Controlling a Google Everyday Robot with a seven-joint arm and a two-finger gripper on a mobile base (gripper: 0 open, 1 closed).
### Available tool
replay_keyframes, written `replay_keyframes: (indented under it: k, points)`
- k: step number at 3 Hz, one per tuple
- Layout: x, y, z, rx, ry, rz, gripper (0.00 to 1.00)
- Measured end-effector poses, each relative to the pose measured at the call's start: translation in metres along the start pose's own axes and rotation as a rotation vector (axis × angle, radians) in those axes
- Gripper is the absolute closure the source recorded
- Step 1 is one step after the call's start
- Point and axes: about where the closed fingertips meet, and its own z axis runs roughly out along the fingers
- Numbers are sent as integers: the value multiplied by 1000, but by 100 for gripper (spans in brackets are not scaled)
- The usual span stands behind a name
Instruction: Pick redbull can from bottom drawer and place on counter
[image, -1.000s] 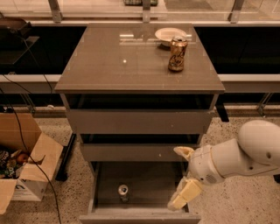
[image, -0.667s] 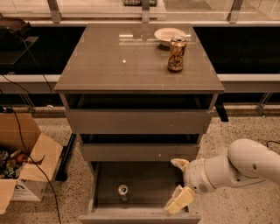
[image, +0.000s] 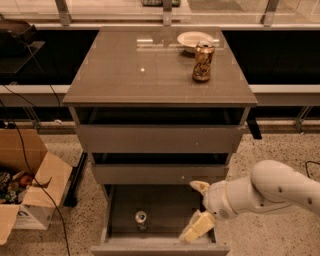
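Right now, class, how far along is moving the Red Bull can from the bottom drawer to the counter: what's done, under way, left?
Done: the bottom drawer stands open, the redbull can upright inside. Under way: the gripper hangs open over the drawer's right side, apart from the can. Left: grasp, lift, set it on the counter.

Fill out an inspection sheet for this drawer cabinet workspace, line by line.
Surface: glossy grey-brown counter, two items at back right.
Job's things: slim silver redbull can upright in the open grey bottom drawer.
Clutter: gold-brown patterned can and white bowl on the counter.
Grippers: cream two-finger gripper open, over the drawer's right side, apart from the can.
Cables: thin black cable across the floor at left.
Surroundings: open cardboard box at left, speckled floor.
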Motion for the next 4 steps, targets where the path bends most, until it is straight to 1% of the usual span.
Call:
replay_keyframes:
  k: [1, 2, 3, 4]
  points:
    - [2, -16, 33, -12, -29, -9, 0]
    - [4, -32, 73, -34, -90, -3, 0]
    - [15, -48, 119, -69, -146, 34, 0]
    - [38, -68, 162, -99, -203, 101, 0]
